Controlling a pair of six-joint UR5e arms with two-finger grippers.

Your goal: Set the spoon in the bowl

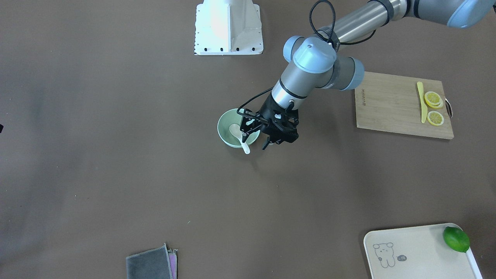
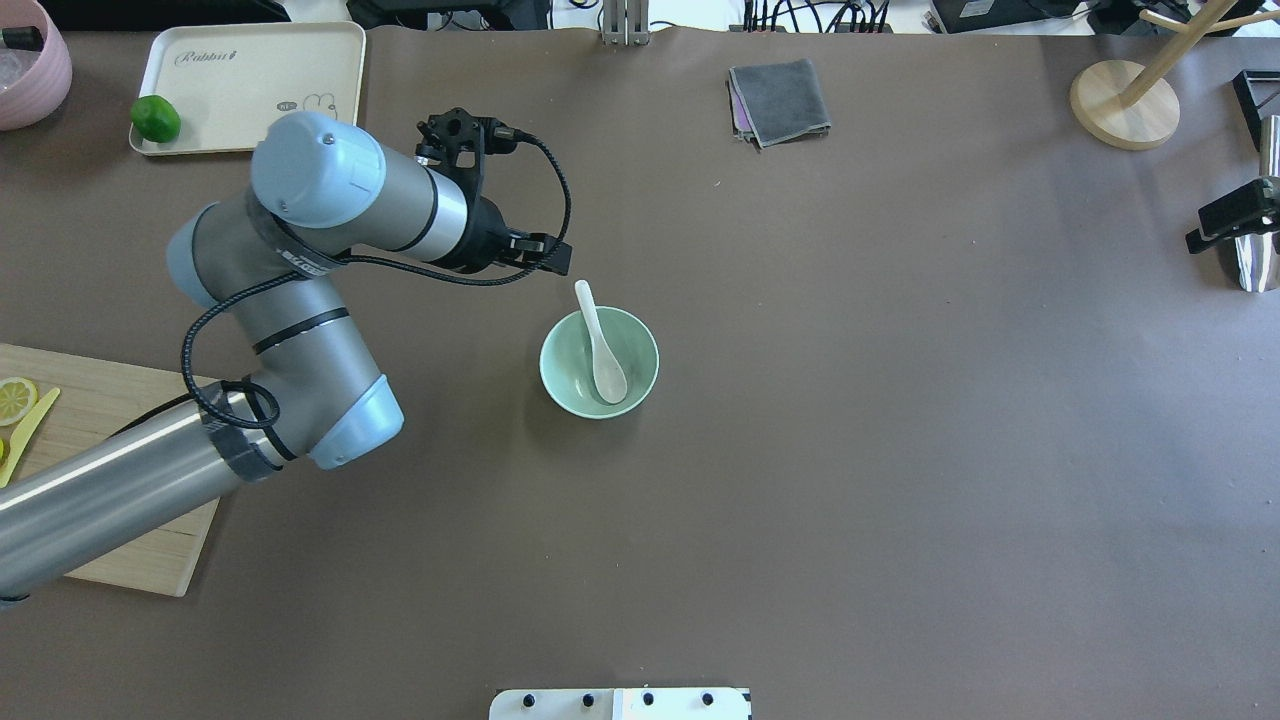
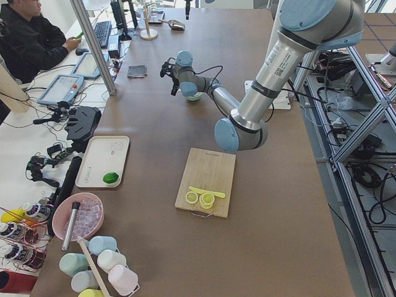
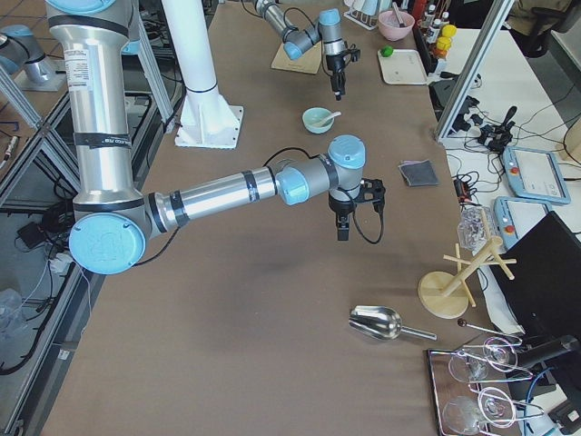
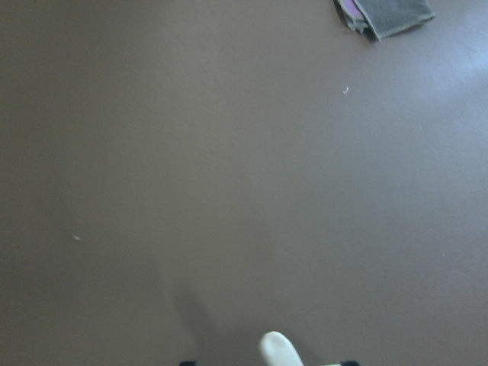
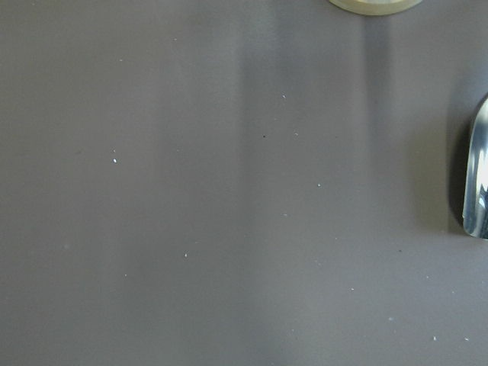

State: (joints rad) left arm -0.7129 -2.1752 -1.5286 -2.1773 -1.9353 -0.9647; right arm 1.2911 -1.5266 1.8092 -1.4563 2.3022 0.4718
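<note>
Our left pincer (image 1: 254, 142) stood wide and empty; just beside it the spoon (image 2: 603, 352) lay in the bowl (image 2: 560, 375). Whether the right pincer (image 4: 342, 232) was wide or narrow, we couldn't tell. A tray (image 2: 250, 110) well apart from the left pincer read "Rabbit".

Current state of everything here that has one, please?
Small white glossy soup spoon: scoop in bowl, handle over rim, not held.
Pale mint-green round bowl: upright, holding the spoon.
Left gripper: open, clear of spoon.
Right gripper: cannot tell.
Grey cloth: folded.
Yellow lemon: sliced.
</note>
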